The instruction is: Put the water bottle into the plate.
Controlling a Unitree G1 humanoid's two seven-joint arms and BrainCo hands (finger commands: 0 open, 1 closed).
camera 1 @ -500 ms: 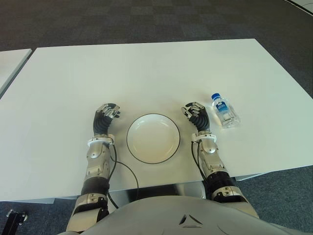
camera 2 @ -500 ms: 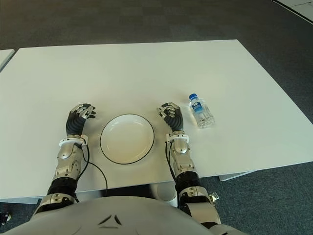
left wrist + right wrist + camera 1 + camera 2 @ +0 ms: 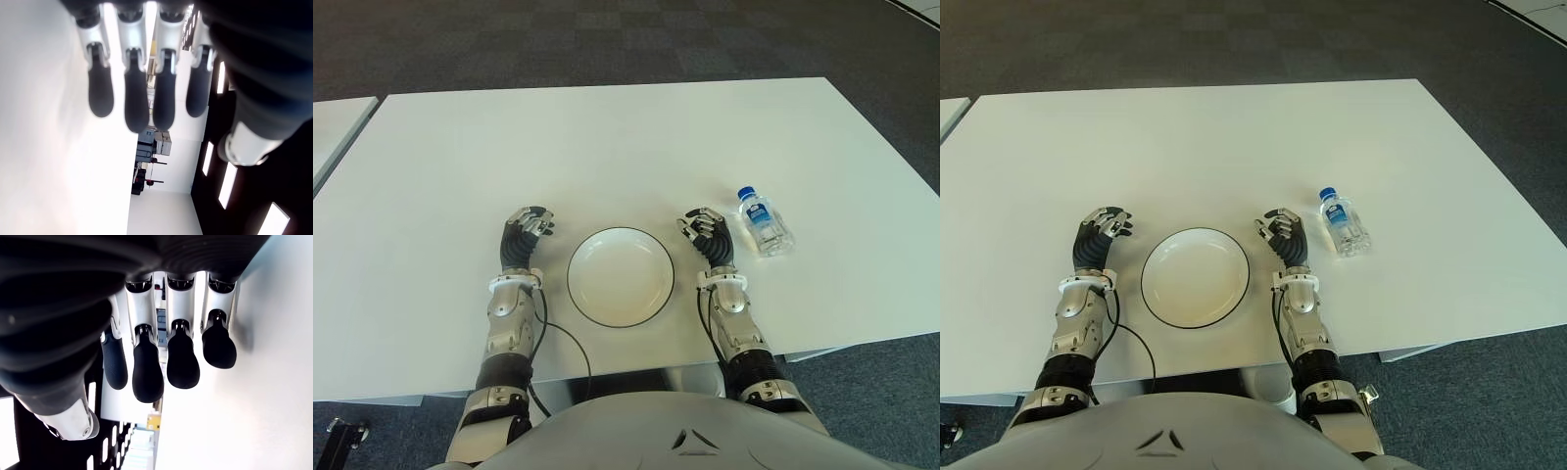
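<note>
The water bottle [image 3: 765, 222] lies on the white table [image 3: 607, 137] just right of the empty right hand [image 3: 707, 236], fingers relaxed, so the plate [image 3: 621, 275] between it and the idle, loosely open left hand [image 3: 525, 236] waits empty.

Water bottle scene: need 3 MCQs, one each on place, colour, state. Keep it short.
1. Where is the water bottle?
A. In the plate
B. On the table, to the right of the right hand
C. In the left hand

2. What colour is the bottle's cap?
A. Blue
B. Red
C. Yellow

3. What is the state of the right hand?
A. Shut on the bottle
B. Shut on the plate's rim
C. Nearly closed, holding nothing

Answers:
1. B: the bottle lies on the white table, just beyond the right hand on its right side, outside the plate.
2. A: the cap at the bottle's far end is blue.
3. C: the right wrist view shows relaxed fingers with nothing between them; the left hand, left of the plate, is empty too.
</note>
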